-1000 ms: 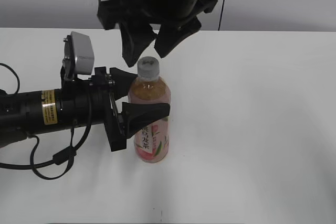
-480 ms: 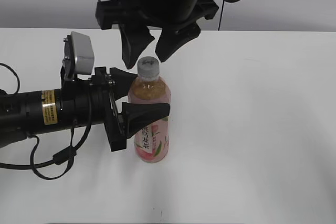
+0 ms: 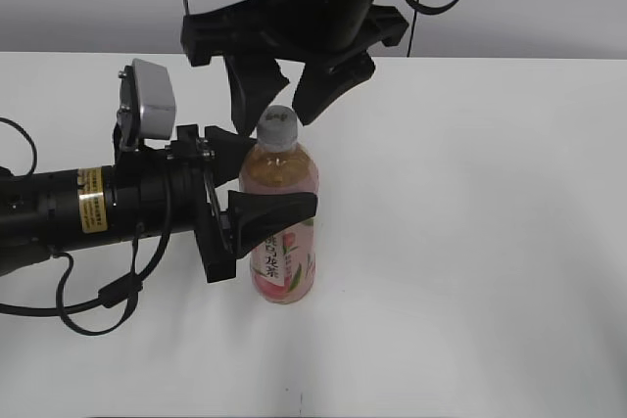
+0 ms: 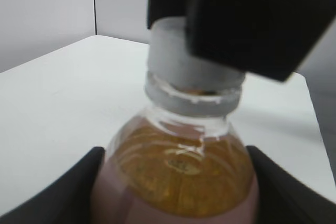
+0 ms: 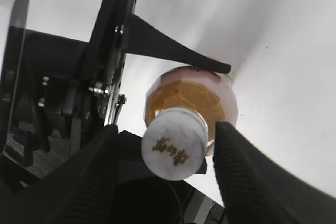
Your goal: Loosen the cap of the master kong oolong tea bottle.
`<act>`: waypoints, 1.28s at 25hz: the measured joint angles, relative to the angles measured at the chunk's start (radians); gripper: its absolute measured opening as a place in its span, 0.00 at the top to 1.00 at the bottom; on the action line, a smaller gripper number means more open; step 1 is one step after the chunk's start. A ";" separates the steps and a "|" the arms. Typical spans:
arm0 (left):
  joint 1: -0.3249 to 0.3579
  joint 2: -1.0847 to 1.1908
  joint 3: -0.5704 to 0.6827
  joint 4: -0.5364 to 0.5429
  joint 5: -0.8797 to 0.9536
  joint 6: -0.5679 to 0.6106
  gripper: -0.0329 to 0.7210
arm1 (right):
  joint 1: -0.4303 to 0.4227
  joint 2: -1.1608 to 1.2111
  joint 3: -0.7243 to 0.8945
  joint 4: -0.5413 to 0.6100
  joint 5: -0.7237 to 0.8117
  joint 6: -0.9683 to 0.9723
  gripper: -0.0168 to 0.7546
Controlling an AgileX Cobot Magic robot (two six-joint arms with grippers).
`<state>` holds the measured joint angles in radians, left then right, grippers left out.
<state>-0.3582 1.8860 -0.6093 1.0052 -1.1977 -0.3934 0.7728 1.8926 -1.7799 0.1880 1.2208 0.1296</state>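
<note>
Master kong oolong tea bottle [image 3: 280, 232] stands upright on the white table [image 3: 470, 242], clamped at its body by the left gripper [image 3: 257, 175] — behind and above, the right gripper [image 3: 284, 105], jaws apart, has sunk lower, straddling the cap [image 3: 277, 127].

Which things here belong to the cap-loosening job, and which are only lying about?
Belong to the job:
- cap
- tea bottle
- left hand, shut on the bottle
- right hand, open around the cap

Only lying about:
- nothing else on the white table
</note>
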 joint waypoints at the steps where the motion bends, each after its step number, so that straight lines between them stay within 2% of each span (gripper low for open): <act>1: 0.000 0.000 0.000 0.000 0.000 0.000 0.34 | 0.000 0.000 0.000 0.000 0.000 0.000 0.42; 10: 0.000 0.000 0.000 0.000 0.000 0.000 0.34 | 0.000 0.015 0.000 0.000 0.000 0.001 0.43; 20: 0.000 0.000 0.000 0.000 0.000 -0.001 0.34 | 0.000 0.015 0.000 -0.005 0.002 -0.009 0.60; 32: 0.000 0.000 0.000 0.001 0.000 -0.001 0.34 | 0.000 0.015 0.000 -0.005 0.002 -0.123 0.61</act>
<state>-0.3582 1.8860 -0.6093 1.0060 -1.1977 -0.3943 0.7728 1.9074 -1.7799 0.1827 1.2232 0.0069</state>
